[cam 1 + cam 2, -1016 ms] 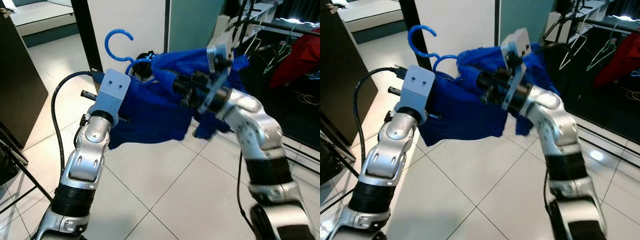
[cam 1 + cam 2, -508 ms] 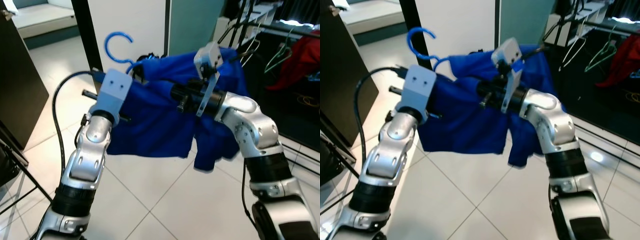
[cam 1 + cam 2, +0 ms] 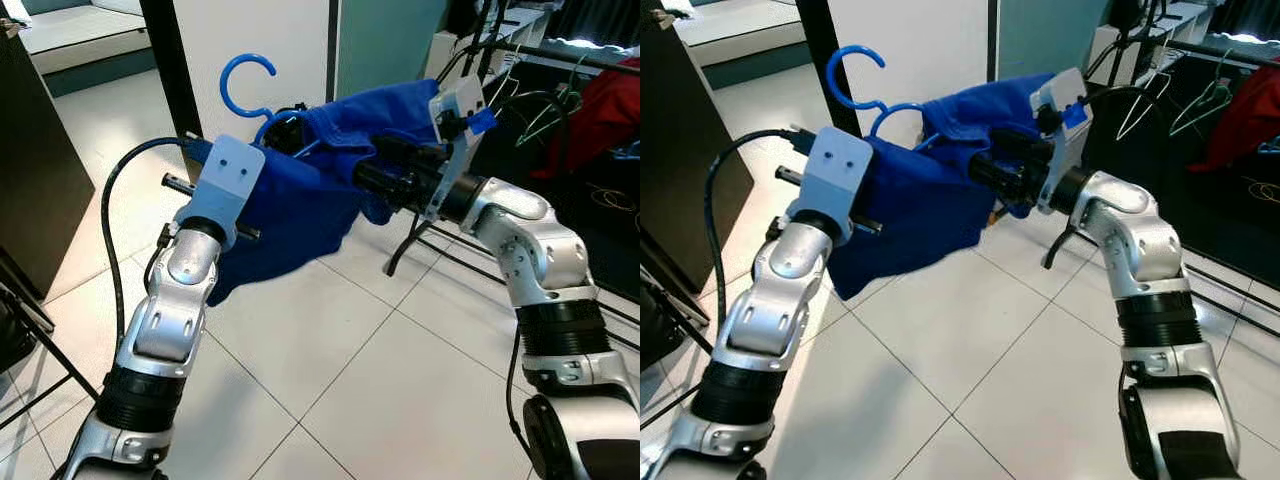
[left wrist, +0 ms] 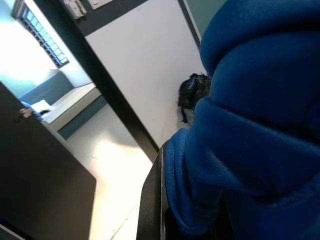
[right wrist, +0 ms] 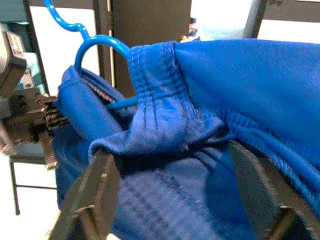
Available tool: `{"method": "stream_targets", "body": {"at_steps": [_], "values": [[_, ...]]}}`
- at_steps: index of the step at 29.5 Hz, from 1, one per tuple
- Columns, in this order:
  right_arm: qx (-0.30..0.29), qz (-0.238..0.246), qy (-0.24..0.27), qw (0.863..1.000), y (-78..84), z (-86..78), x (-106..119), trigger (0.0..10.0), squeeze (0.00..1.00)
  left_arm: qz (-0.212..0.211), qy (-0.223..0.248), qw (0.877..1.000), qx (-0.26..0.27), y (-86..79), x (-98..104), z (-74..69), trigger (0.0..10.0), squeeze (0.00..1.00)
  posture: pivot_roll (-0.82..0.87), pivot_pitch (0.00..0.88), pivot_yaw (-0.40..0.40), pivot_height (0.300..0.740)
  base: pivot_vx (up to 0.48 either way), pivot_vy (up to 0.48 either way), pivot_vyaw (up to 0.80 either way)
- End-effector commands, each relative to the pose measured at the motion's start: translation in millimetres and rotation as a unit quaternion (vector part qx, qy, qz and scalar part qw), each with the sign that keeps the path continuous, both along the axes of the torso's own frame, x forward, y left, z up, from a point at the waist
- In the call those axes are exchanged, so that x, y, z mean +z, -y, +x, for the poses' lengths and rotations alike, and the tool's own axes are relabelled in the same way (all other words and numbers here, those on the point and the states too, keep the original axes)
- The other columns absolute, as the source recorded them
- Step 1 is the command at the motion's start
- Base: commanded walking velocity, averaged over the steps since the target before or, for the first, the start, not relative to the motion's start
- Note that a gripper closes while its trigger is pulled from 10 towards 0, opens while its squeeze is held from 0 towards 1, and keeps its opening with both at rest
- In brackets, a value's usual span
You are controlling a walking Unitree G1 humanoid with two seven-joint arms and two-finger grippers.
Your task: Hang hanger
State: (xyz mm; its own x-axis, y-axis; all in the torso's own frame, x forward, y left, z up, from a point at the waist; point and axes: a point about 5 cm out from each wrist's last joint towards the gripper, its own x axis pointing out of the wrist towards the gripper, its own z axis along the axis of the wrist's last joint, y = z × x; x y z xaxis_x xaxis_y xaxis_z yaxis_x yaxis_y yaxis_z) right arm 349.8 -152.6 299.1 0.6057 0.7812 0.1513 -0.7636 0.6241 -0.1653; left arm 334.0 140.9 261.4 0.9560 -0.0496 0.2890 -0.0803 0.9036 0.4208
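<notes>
A blue plastic hanger (image 3: 245, 85) stands up in the air with its hook topmost, and a blue garment (image 3: 300, 200) is draped over it. My left gripper (image 5: 35, 117) is under the cloth at the hanger's left shoulder and holds it up; one black finger (image 4: 152, 200) shows beside the cloth. From the right, my right gripper (image 3: 372, 172) reaches into the bunched collar. Its fingers (image 5: 95, 190) stand wide apart with folds of the garment (image 5: 200, 150) between them.
A dark clothes rail with several empty wire hangers (image 3: 530, 90) and a red garment (image 3: 600, 110) stands at the back right; its black leg (image 3: 410, 245) rests on the tiled floor. A dark open door is on the left, and a white wall panel (image 3: 290, 40) is behind the hanger.
My right gripper has moved to the right and drawn back to the collar. The garment's right side, which hung low, is now bunched up near the hanger's top.
</notes>
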Motion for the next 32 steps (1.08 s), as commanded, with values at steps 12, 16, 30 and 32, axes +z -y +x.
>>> {"method": "stream_targets", "body": {"at_steps": [12,16,30,32], "values": [[0.21,0.006,-0.026,0.977,-6.6,-52.5,-15.1,10.0,1.0,-0.011,0.003,0.998,0.055,-23.0,3.0,4.4,10.0,0.0,-0.01,0.084,0.003,0.74,0.0,0.0,0.0],[0.212,-0.012,-0.046,0.976,-4.8,-55.9,-26.3,10.0,1.0,-0.022,0.009,0.997,0.078,-35.8,7.2,5.9,10.0,0.0,-0.01,0.084,0.004,0.74,0.0,0.0,0.0],[0.069,0.092,-0.118,0.986,9.3,-30.3,-64.3,10.0,0.0,-0.115,0.039,0.992,0.039,-37.4,24.3,9.7,10.0,0.0,-0.01,0.077,0.007,0.74,0.0,0.0,0.0],[0.077,0.159,-0.134,0.975,3.8,-29.5,-69.4,10.0,0.0,-0.131,0.034,0.991,0.002,-27.3,23.8,10.3,10.0,0.0,-0.01,0.074,0.008,0.74,0.0,0.0,0.0]]}}
